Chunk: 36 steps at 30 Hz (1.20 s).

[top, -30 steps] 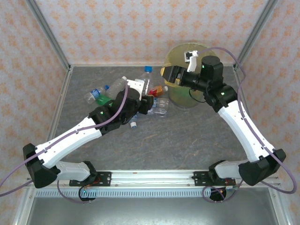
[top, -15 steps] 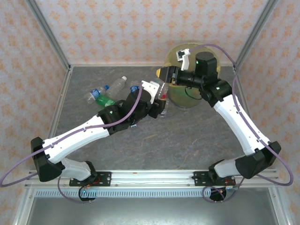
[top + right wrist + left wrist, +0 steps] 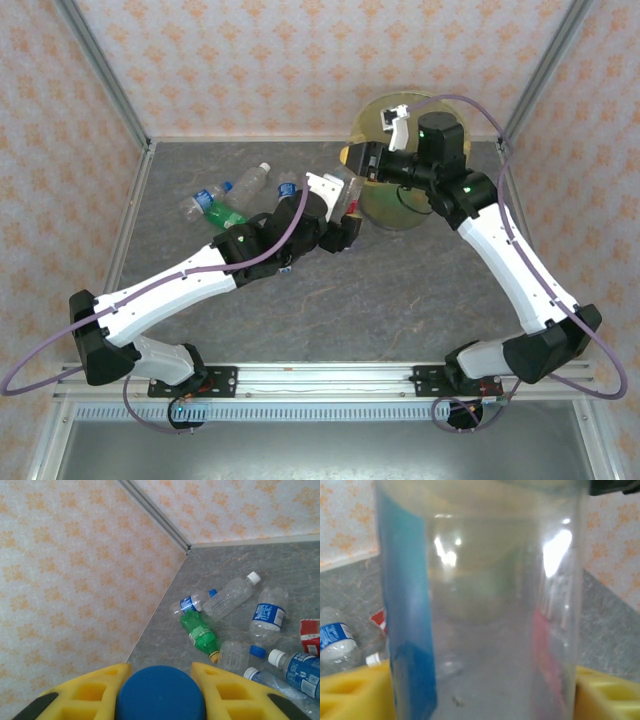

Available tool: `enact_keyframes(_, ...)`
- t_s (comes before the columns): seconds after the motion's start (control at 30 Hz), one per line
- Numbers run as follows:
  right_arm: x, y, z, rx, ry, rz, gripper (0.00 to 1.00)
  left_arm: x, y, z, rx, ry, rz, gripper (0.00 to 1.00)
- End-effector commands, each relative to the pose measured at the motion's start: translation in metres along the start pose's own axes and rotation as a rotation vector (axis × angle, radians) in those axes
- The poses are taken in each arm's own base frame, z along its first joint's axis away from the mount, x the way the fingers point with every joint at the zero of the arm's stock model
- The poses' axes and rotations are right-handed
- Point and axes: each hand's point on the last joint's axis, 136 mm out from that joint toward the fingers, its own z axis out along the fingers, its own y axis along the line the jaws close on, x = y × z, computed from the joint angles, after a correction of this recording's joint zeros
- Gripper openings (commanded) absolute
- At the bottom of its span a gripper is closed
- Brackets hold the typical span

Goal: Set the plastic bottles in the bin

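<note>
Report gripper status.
Left gripper opening around clear blue-labelled plastic bottle. Right gripper shut on blue-capped bottle, at round yellow plastic bin edge. More bottles loose on grey table. Grippers close together.

The white left arm (image 3: 170,290) is stretching from the lower left of the top view up toward the centre. The left pincer (image 3: 347,208) is opening its yellow fingers (image 3: 350,692) around a clear plastic bottle with a blue label (image 3: 480,610). The white right arm (image 3: 515,265) is rising from the lower right and bending leftward at the top. The right pincer (image 3: 358,160) is gripping a blue-capped bottle (image 3: 160,692) between its yellow fingers (image 3: 85,695).
</note>
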Motion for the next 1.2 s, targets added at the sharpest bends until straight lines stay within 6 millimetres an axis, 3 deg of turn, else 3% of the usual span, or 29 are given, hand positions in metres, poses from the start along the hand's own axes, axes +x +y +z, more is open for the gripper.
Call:
enact_keyframes(0.0, -0.028, 0.009, -0.023, 0.025, -0.120, -0.024, 0.22, -0.021, 0.005, -0.013, -0.026, -0.067, -0.032, 0.93)
enact_keyframes(0.07, -0.039, 0.000, -0.030, 0.058, -0.165, -0.008, 0.22, -0.027, 0.009, -0.020, -0.027, -0.096, -0.059, 0.99)
enact_keyframes(0.33, -0.108, -0.055, -0.074, 0.300, -0.394, 0.032, 0.26, -0.051, 0.043, -0.047, 0.004, -0.230, -0.263, 0.99)
enact_keyframes(0.53, -0.151, -0.103, -0.103, 0.485, -0.544, 0.072, 0.24, -0.044, 0.083, -0.060, -0.093, -0.280, -0.363, 0.99)
enact_keyframes(0.77, -0.172, -0.146, -0.115, 0.659, -0.645, 0.074, 0.26, -0.026, 0.108, -0.066, -0.190, -0.265, -0.405, 0.99)
enact_keyframes(1.03, -0.174, -0.191, -0.101, 0.807, -0.621, 0.064, 0.28, -0.011, 0.121, -0.067, -0.237, -0.258, -0.412, 0.99)
enact_keyframes(1.1, -0.173, -0.197, -0.092, 0.804, -0.588, 0.064, 0.39, -0.006, 0.125, -0.064, -0.266, -0.240, -0.405, 0.99)
enact_keyframes(1.17, -0.171, -0.201, -0.084, 0.795, -0.549, 0.076, 0.62, -0.002, 0.128, -0.062, -0.285, -0.223, -0.400, 0.99)
